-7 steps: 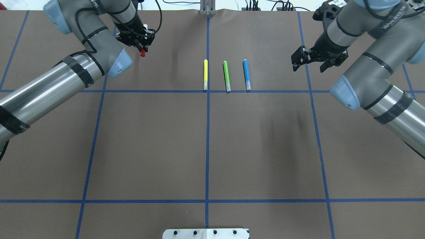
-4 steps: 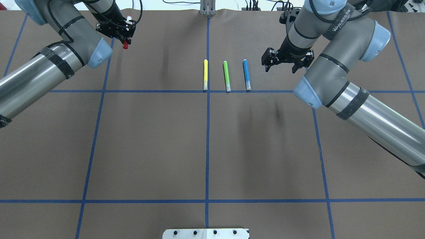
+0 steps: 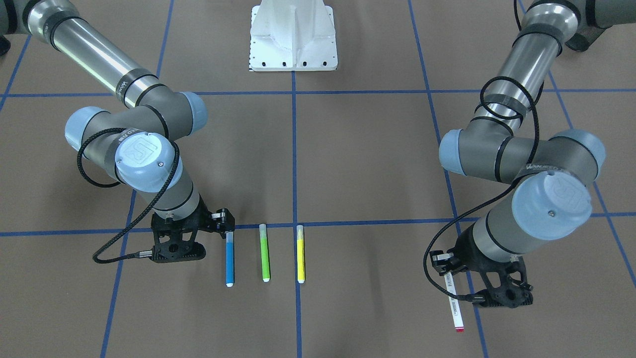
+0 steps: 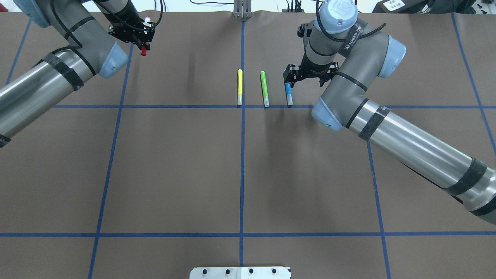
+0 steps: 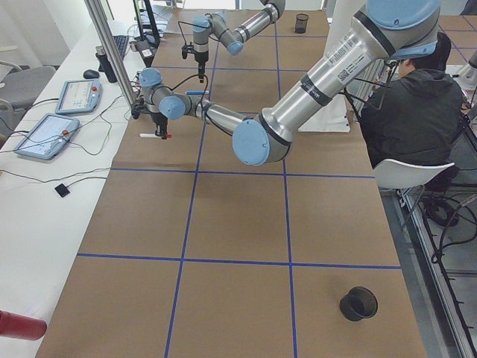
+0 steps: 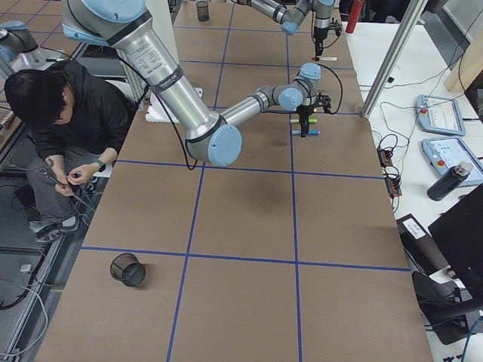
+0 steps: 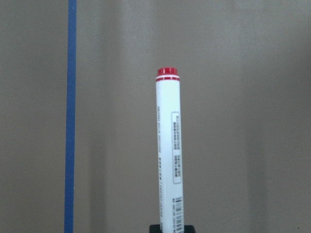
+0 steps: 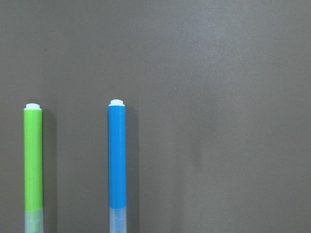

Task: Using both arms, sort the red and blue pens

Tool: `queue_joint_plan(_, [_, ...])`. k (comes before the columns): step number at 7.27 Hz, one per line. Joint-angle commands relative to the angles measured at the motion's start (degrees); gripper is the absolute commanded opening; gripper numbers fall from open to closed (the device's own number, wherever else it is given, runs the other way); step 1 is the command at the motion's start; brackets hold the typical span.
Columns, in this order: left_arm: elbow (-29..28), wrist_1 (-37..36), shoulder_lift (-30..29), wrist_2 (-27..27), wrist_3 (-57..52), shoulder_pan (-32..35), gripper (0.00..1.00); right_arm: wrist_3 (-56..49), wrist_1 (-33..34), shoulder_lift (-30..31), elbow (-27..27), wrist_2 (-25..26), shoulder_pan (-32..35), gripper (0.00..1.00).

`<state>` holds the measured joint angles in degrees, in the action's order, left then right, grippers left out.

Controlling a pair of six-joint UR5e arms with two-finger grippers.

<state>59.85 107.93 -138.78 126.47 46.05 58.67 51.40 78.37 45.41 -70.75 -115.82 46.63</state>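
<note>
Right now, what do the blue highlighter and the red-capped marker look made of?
The blue highlighter: likely plastic; matte opaque blue barrel, frosted translucent cap. The red-capped marker: likely plastic too; smooth white barrel with a printed label, red end band.

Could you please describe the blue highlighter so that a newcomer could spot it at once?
On the brown table, three highlighters lie side by side at a crossing of blue tape lines. The blue highlighter is the end one nearest the right gripper, next to the green highlighter; it alone has a blue body.
</note>
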Motion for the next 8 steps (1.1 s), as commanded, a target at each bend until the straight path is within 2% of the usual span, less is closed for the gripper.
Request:
queue_joint_plan(1, [0.0, 0.0, 0.0, 0.0, 0.0, 0.0, 0.00, 0.1, -3.6, -2.9, 5.5, 0.8, -1.3, 0.98])
queue_joint_plan(3, [0.0, 0.0, 0.0, 0.0, 0.0, 0.1, 0.00, 0.0, -3.9, -3.3, 7.1, 1.6, -2.7, 0.97])
queue_joint_plan(7, [0.0, 0.0, 0.0, 0.0, -0.2, 0.1, 0.00, -0.1, -4.0, -3.7, 8.3, 1.8, -3.2, 0.75])
queue_joint_plan(8, [0.0, 0.0, 0.1, 0.0, -0.2, 0.1, 0.00, 0.0, -4.0, -4.3, 8.5, 2.3, -3.4, 0.74])
